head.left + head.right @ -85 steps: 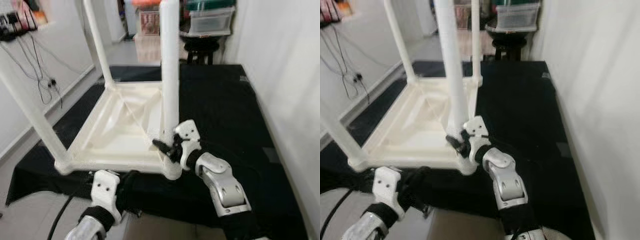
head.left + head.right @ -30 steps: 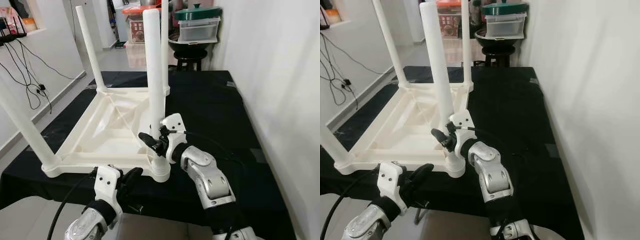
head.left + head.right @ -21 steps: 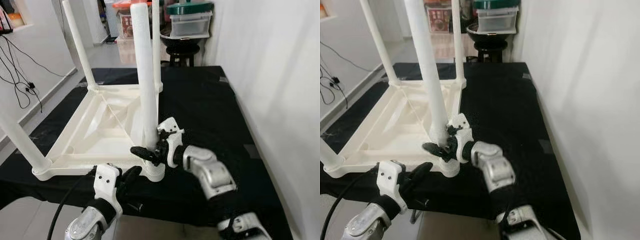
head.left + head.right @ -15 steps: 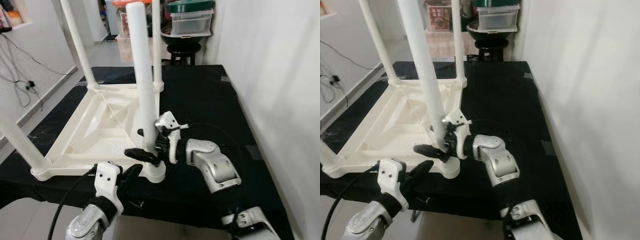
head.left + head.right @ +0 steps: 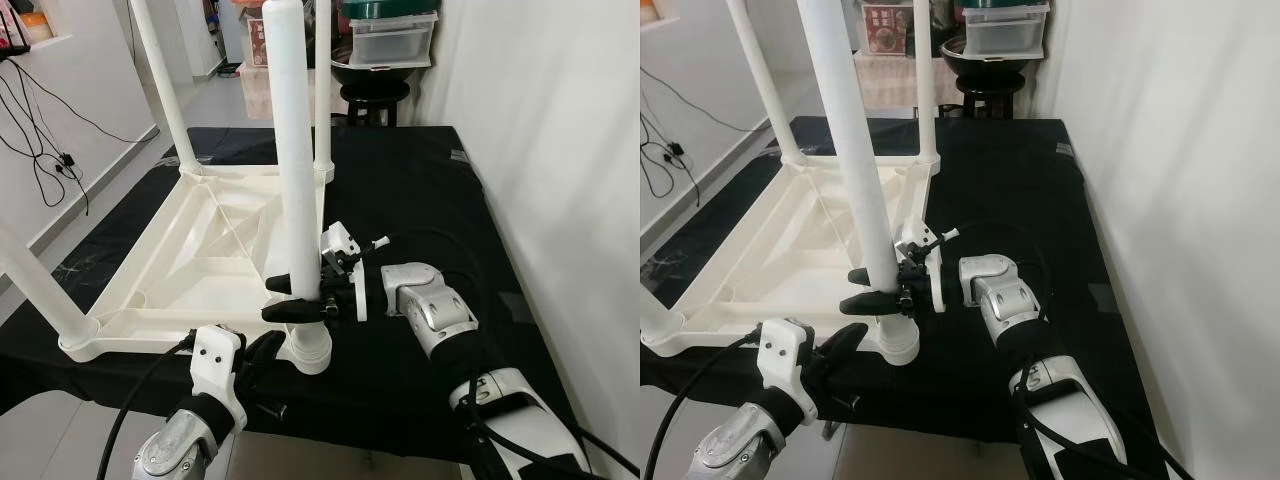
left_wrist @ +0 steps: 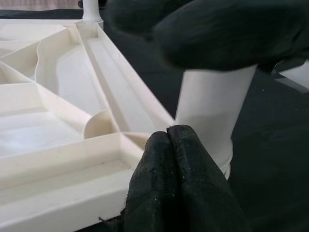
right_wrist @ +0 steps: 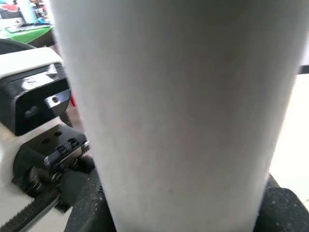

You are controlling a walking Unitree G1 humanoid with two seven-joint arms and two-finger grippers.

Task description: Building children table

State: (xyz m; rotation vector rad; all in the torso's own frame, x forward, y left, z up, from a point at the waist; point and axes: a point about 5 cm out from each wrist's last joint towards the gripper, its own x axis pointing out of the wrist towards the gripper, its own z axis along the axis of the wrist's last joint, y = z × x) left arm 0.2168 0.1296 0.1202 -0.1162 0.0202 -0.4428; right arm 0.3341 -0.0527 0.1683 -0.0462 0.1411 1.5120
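A white children's table (image 5: 200,262) lies upside down on a black cloth, its legs pointing up. My right gripper (image 5: 276,299) is shut on the near right leg (image 5: 296,150) just above its socket, one black finger on each side. That leg (image 7: 178,121) is pressed between the pads in the right wrist view. My left gripper (image 5: 266,348) is shut with nothing in it. It sits low at the front, just short of the same corner socket (image 6: 212,111), with its fingertips (image 6: 168,133) at the table's rim.
The black-covered worktop (image 5: 430,190) runs along a white wall (image 5: 560,150) on the right. Three other legs (image 5: 156,85) stand up at the remaining corners. A dark stool with storage boxes (image 5: 378,90) stands behind. Cables (image 5: 50,130) hang on the left wall.
My right wrist has turned and risen a little, so its fingers now reach sideways around the near leg. The camera shifted a little. My left gripper stays by the front corner.
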